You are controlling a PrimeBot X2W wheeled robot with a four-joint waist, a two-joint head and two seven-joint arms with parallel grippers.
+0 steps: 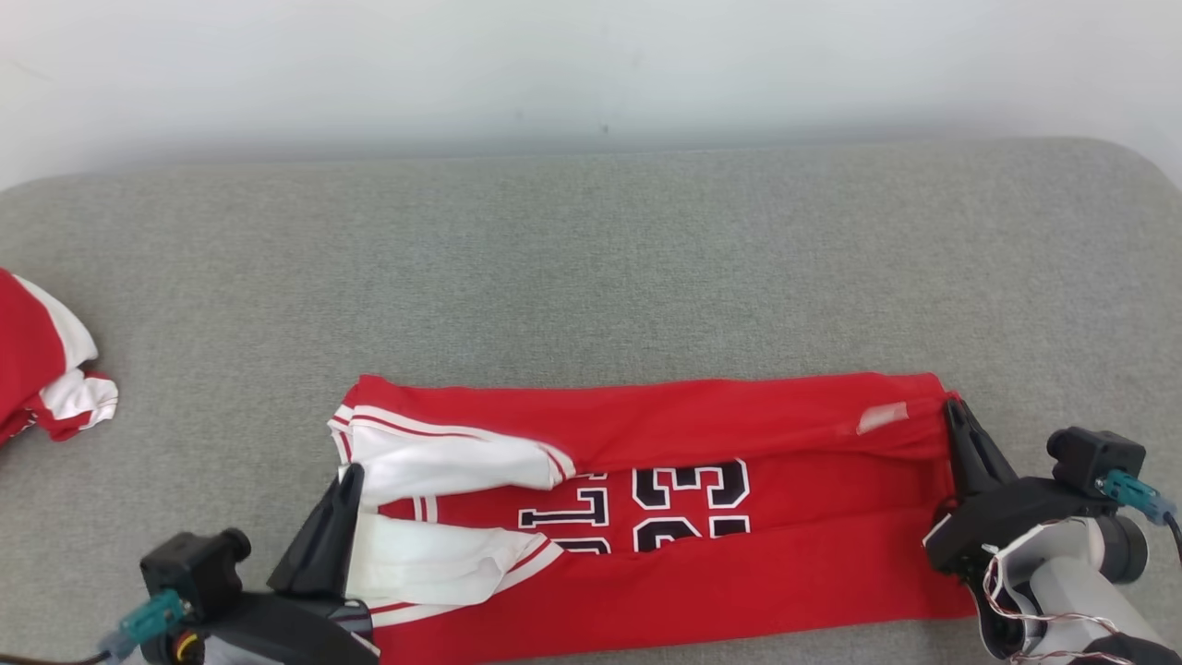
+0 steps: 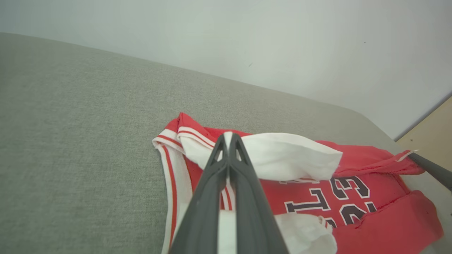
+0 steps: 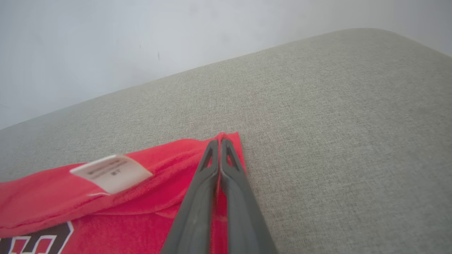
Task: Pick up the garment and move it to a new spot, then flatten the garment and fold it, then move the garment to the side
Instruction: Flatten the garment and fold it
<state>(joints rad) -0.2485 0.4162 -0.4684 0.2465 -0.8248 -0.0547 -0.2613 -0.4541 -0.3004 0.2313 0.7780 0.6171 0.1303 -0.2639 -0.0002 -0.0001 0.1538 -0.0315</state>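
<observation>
The garment (image 1: 665, 517) is a red jersey with white sleeves and black numbers, stretched sideways across the near part of the grey cushion (image 1: 591, 268). My left gripper (image 1: 349, 476) is shut on the white sleeve end at the jersey's left; the left wrist view has white cloth pinched between its fingers (image 2: 229, 141). My right gripper (image 1: 951, 406) is shut on the garment's far right red corner; its tips (image 3: 219, 141) clamp the hem beside a white care label (image 3: 111, 173). The garment's (image 2: 349, 197) far and near edges are folded in over the numbers.
Another red and white piece of cloth (image 1: 46, 369) lies bunched at the cushion's left edge. A pale wall (image 1: 591, 65) rises behind the cushion. Bare grey cushion stretches beyond the jersey and to its right.
</observation>
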